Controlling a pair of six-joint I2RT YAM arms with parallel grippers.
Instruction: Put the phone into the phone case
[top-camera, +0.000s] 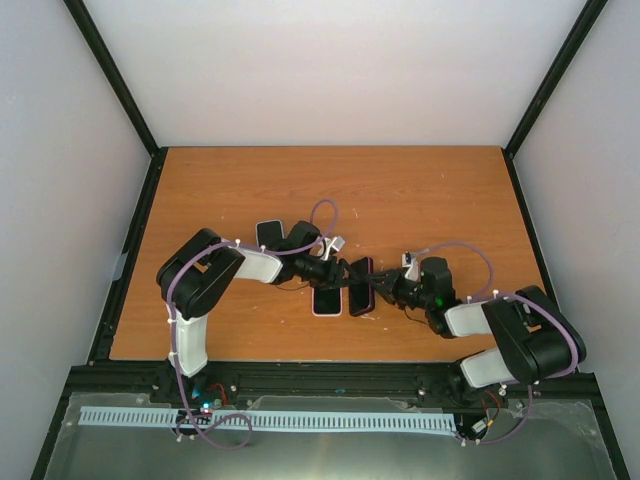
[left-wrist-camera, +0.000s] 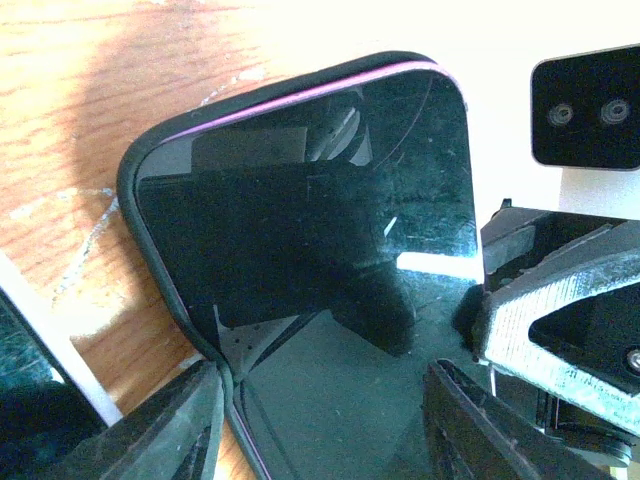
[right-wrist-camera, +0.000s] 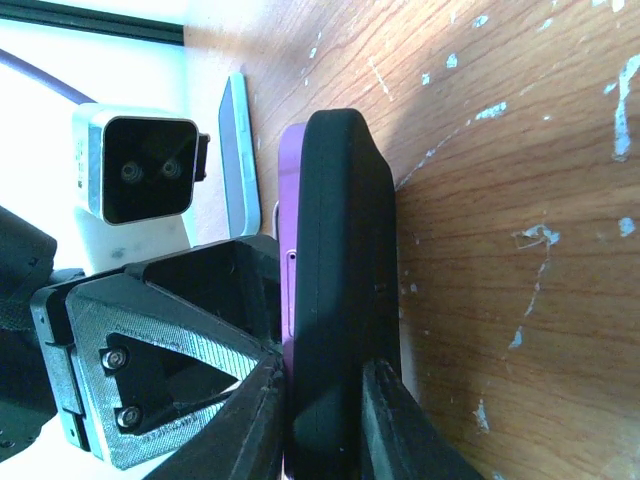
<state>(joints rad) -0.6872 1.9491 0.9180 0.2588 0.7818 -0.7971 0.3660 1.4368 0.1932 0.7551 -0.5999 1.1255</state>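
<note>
The phone (left-wrist-camera: 300, 230) has a dark screen and a purple edge (right-wrist-camera: 291, 200). It sits in a black case (right-wrist-camera: 345, 250), whose rim (left-wrist-camera: 135, 190) runs round the phone's top and left side. In the top view, phone and case (top-camera: 361, 287) are between the two arms at mid-table. My right gripper (right-wrist-camera: 325, 420) is shut on them, one finger on the screen side and one on the case back. My left gripper (left-wrist-camera: 320, 440) is open and spread wide over the screen. Its left finger (left-wrist-camera: 170, 430) touches the case edge.
A second phone with a white edge (top-camera: 327, 298) lies on the table just left of the held one. A third dark phone (top-camera: 268, 233) lies behind my left arm; it also shows in the right wrist view. The wooden table (top-camera: 420, 190) is bordered by black rails.
</note>
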